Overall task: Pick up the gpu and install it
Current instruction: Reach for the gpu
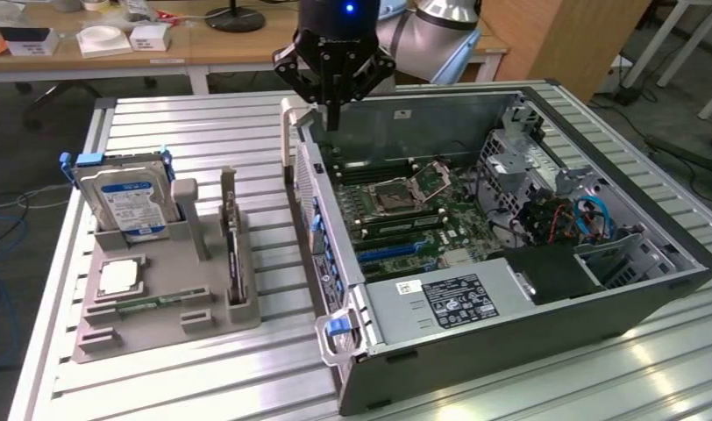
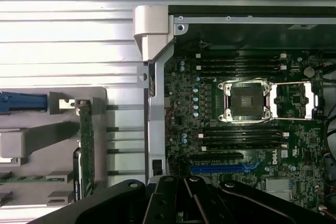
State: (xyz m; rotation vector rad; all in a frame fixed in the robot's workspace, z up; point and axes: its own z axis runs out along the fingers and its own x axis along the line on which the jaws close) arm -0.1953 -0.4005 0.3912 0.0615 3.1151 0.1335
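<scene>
You're at the pick-up step: fingers [image 1: 329, 110] clenched empty over the computer case [image 1: 637, 289] wall, gpu [image 1: 231, 237] (upright in its grey holder [image 1: 169, 307]) beside and below them, so grasping calls for opening first.

Wooden desk [image 1: 216, 48] at back, white boxes [image 1: 104, 39] on top; wooden cabinet [image 1: 566, 35] beside it; grey floor [image 1: 23, 149], perhaps carpet.

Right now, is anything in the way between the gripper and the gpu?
Nothing visible. The gripper hangs above the computer case wall; the gpu stands on edge in the gray holder beside it, open from above.
</scene>
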